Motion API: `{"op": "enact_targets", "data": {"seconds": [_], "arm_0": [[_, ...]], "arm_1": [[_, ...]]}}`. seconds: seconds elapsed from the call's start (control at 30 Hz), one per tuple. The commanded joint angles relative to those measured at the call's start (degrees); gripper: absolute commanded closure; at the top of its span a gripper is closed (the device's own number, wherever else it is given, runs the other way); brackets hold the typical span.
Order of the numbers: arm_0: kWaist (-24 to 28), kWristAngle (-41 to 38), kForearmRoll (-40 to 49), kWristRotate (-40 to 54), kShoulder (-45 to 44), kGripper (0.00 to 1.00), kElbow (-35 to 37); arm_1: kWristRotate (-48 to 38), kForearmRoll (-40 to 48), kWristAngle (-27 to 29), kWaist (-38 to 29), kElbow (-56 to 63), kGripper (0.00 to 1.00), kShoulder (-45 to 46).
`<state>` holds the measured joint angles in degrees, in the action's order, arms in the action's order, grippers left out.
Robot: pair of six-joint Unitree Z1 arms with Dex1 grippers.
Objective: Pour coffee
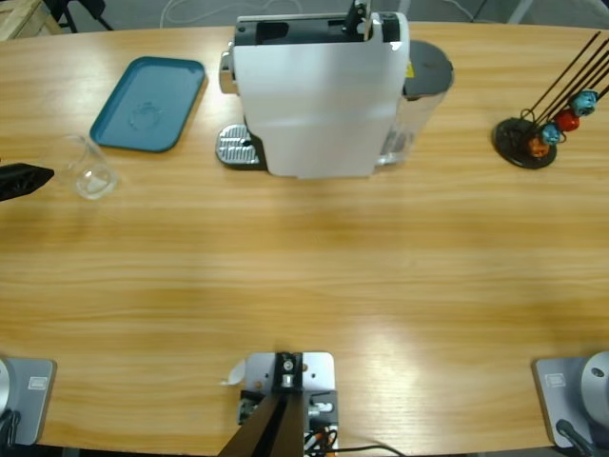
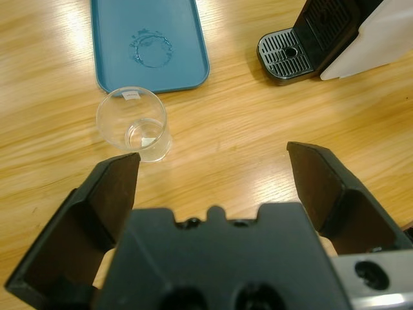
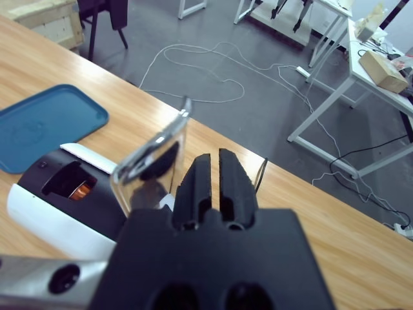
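Table (image 1: 304, 276) wooden; grey floor (image 3: 258, 71) with cables.

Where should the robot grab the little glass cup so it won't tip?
Probably around the middle of the glass cup, one jaw on each side of its round upright wall. The left gripper, open, already faces it, so straight ahead from there, away from the blue tray behind.

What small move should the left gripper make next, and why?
Probably ease forward around the clear glass cup. The left gripper is open and holds nothing, the cup stands just ahead of one jaw, beside the blue tray, and looks empty.
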<state>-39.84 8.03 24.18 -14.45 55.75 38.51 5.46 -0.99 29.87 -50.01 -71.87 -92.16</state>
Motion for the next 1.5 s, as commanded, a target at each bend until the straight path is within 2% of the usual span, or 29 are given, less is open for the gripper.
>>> {"op": "enact_targets", "data": {"seconds": [0.03, 0.3, 0.67, 1.5], "arm_0": [[-0.33, -0.29, -0.36, 0.04, 0.91, 0.018, -1.68], [-0.31, -0.26, -0.36, 0.04, 0.85, 0.018, -1.68], [-0.33, -0.29, -0.36, 0.04, 1.22, 0.018, -1.59], [-0.33, -0.33, -0.36, 0.13, 1.21, 0.004, -1.59]], "arm_1": [[3.59, 0.47, -1.46, -2.64, -3.70, 1.000, -5.62], [3.94, 0.25, -0.95, -8.09, -5.55, 1.000, -9.84], [4.73, -0.85, 0.71, -8.18, -6.53, 1.000, -16.00], [0.41, -0.41, -1.04, -9.97, -4.63, 1.000, -23.43]]}}
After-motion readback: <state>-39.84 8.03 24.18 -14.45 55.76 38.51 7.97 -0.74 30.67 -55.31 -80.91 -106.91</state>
